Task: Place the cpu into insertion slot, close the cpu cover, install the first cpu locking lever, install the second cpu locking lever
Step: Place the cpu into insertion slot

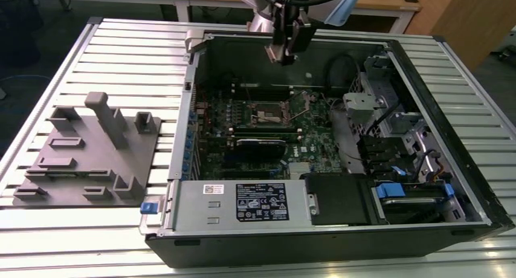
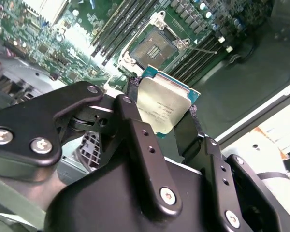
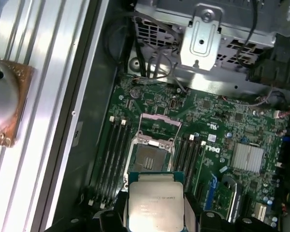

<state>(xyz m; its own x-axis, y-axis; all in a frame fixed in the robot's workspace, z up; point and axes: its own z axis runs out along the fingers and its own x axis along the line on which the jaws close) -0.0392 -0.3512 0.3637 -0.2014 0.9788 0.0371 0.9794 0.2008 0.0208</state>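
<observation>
Silver-grey top of the cpu (image 2: 164, 108) faced both wrist cameras. The chip was pinched by its edges btwn the fingers (image 2: 130, 118) of the gripper (image 2: 162, 118), jaws narrowed onto it, and it hung in air clear of the board (image 2: 63, 43). Beyond it the slot (image 2: 154, 48) lay bare, tan pin field showing, nothing seated. The cover (image 3: 155, 140) stood swung up off the slot.

So step 1 of 4 was in hand, by my reading: carry-in, w/ placing not yet done and the cover and lever steps not begun. Placing would call for centring the chip over the slot, squaring its corners to the rim, and a flat, gentle set-down, since the pins look easy to bend.

In the exterior view the gripper (image 1: 284, 54) hung at 12 o'clock from the slot (image 1: 269, 116), well apart, high over the case (image 1: 322, 245). A grey plate (image 1: 89, 157) lay at 9 o'clock of the case, the PSU (image 1: 241, 202) at 6 o'clock of the board.

The second wrist view gave the grip itself. The first wrist view gave the cpu (image 3: 154, 205) near the slot (image 3: 149, 158), memory slots (image 3: 116, 154) flanking it, plus a copper-edged block (image 3: 9, 96) on the table (image 3: 43, 58) outside the case. The exterior view gave the height.
</observation>
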